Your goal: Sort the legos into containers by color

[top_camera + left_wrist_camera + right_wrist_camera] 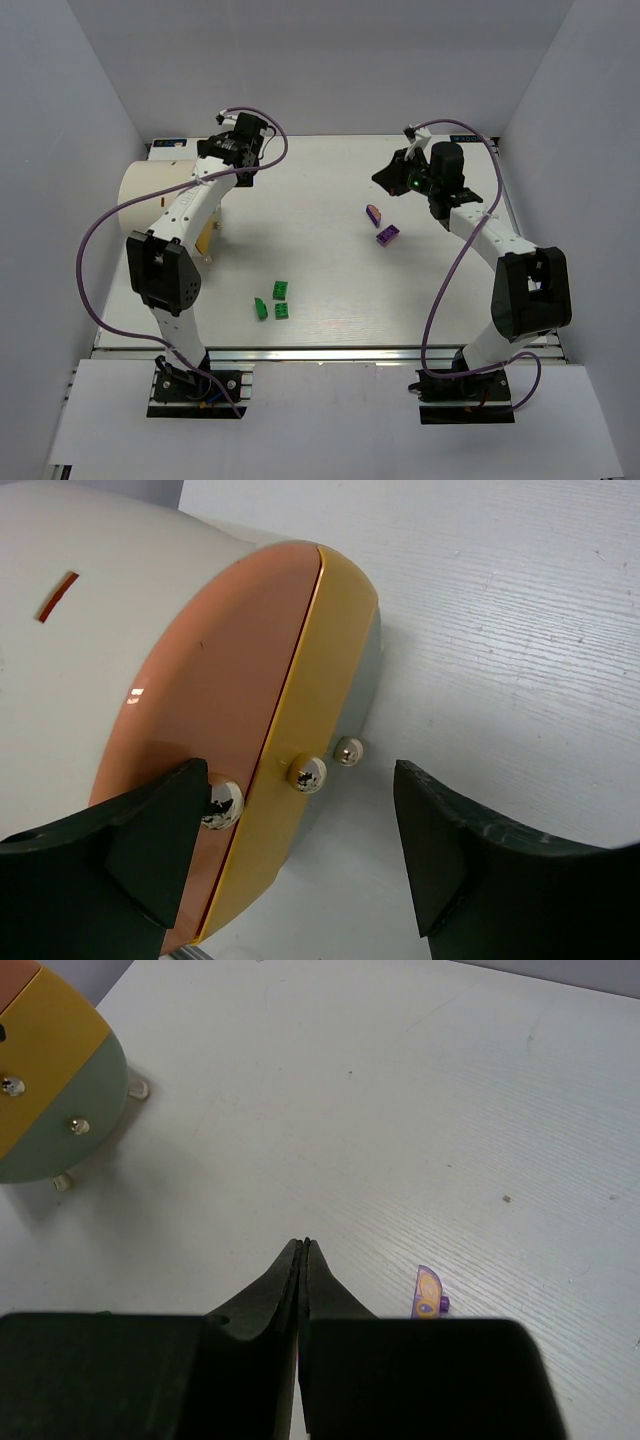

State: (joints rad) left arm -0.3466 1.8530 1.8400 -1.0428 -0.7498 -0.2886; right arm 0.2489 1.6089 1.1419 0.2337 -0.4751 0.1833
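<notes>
I count three green legos, one purple lego and one purple piece with an orange face; one drum, lying on its side; three brass knobs on its round face.

My left arm reaches far forward; the left gripper is released, jaws wide, right at the drum's face; one knob sits against the inner side of the left finger, the other two lie between the fingers; nothing is grasped.

The right gripper is clenched on nothing above the table; the orange-faced piece lies just to its base side, the purple lego near it on the base side, the green ones well apart from it.

Only the left wrist view shows the face's orange, yellow and grey-green bands up close, and a short orange mark on the drum's wall; only the top view shows the green legos; the right wrist view catches the drum's face far to that gripper's left.
</notes>
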